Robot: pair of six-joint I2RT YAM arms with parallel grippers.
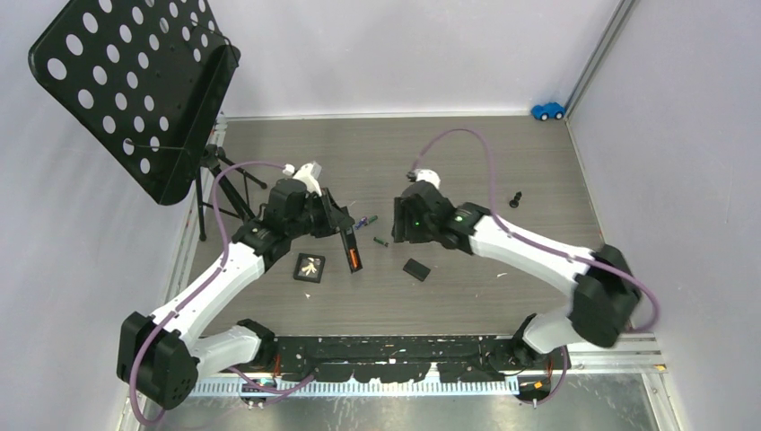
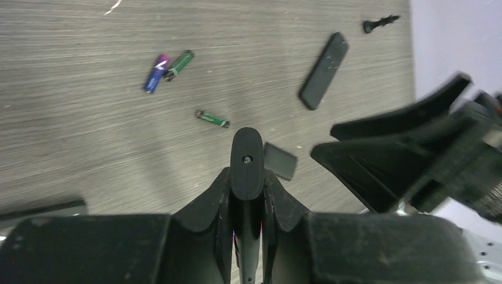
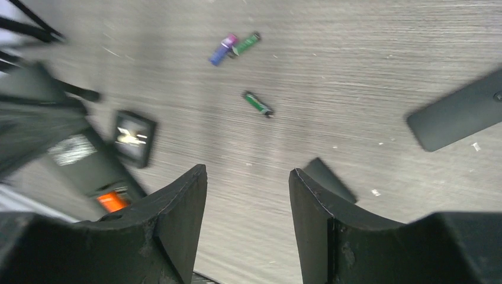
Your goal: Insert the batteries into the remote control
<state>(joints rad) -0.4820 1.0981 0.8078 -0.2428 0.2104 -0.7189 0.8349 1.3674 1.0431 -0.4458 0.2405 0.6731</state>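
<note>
Black remote control (image 1: 351,250) clamped end-on in the clenched left hand (image 2: 247,177), raised off the grey wood-grain table (image 1: 467,153) and tilted, presumably to present its open battery bay toward the right hand (image 3: 248,201). Bay the only container in play: one orange battery (image 3: 111,201) seated at its lower end; rest of the bay too blurred to read, a free slot judged likely only from the loose cells outside. Right hand released, jaws apart with nothing between them, poised above the table near the held remote and aimed down at the loose cells, a posture consistent with reaching for the next one. Loose batteries flat on the table between the two hands: blue battery (image 2: 155,74) and dark green battery (image 2: 179,64) side by side, meeting at one end; smaller green battery (image 2: 213,118) apart from that pair and nearer the hands, probably the easiest pick. Cover plate (image 2: 280,160) flat on the table near the held remote, off the bay to leave it open for loading. Second remote (image 2: 324,70) flat on the table farther out, untouched by either hand. Task judged partly done: one cell in, more to follow, cover yet to refit.
</note>
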